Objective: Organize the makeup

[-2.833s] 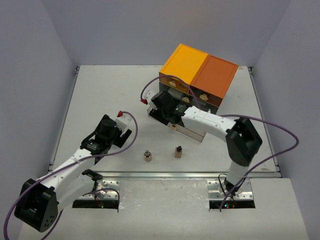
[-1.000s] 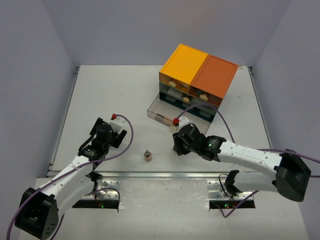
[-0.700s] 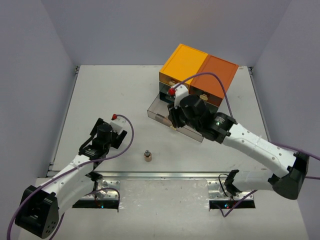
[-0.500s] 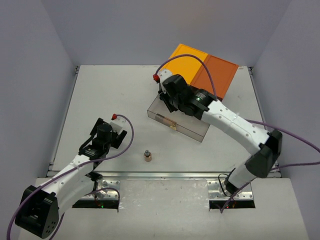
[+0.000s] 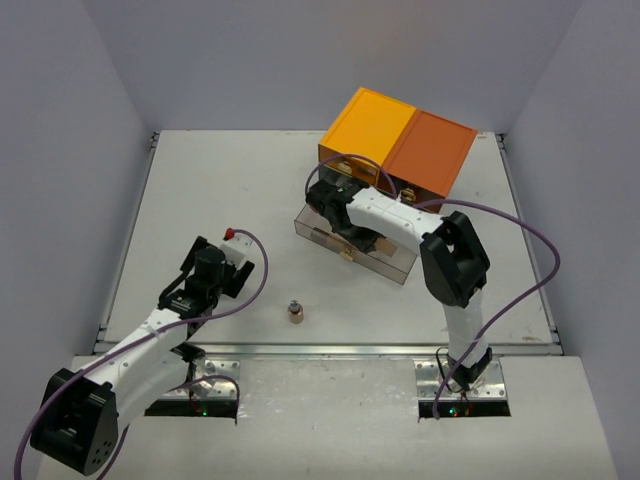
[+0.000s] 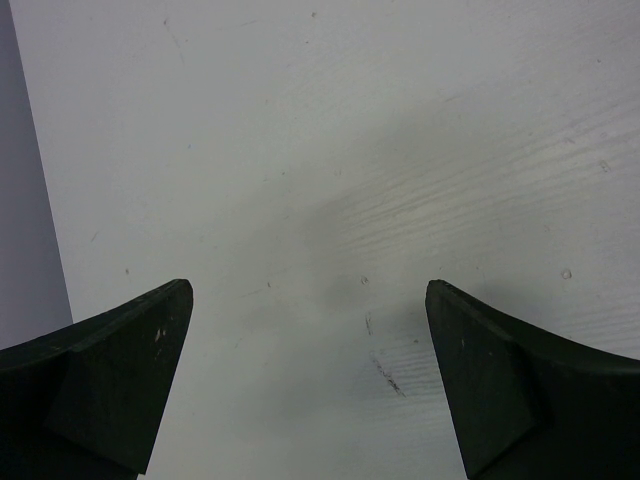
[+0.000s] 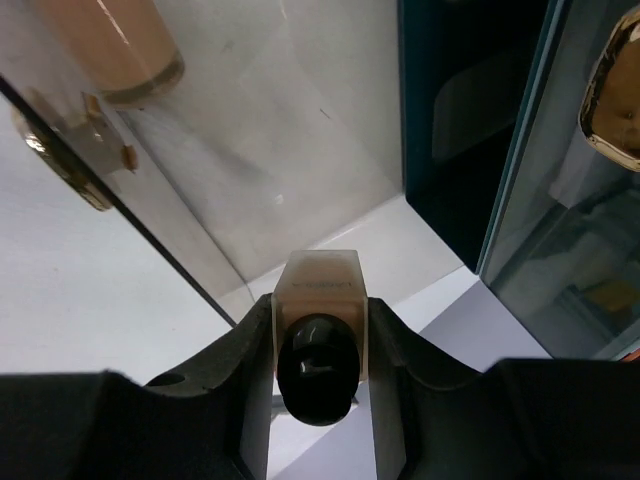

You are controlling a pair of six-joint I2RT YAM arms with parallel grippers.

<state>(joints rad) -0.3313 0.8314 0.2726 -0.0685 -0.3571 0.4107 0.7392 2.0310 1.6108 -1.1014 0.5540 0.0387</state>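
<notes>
- My left claw (image 6: pixel 310 300) hangs low over the white table (image 6: pixel 330 120), lower left of the overhead frame. Its jaws are spread wide and hold nothing. Same spot as a second ago.
- One tiny brown bottle (image 5: pixel 295 313) stands at bottom centre of the overhead frame. Nearly three seconds back a second one stood just to its right; now only this one is left out on the table.
- My right claw (image 7: pixel 320 315) is clamped on a small beige bottle (image 7: pixel 320 285), black cap toward the wrist camera, pinched from both sides.
- Half a second ago this claw was up by the chest's left corner. It now sits lower, over the open clear drawer (image 5: pixel 352 243), centre of frame.
- A peach tube (image 7: pixel 125 45) shows at the drawer's clear wall, upper left of the wrist view.
- Farthest: the orange-topped drawer chest (image 5: pixel 397 148), upper right, unmoved.
</notes>
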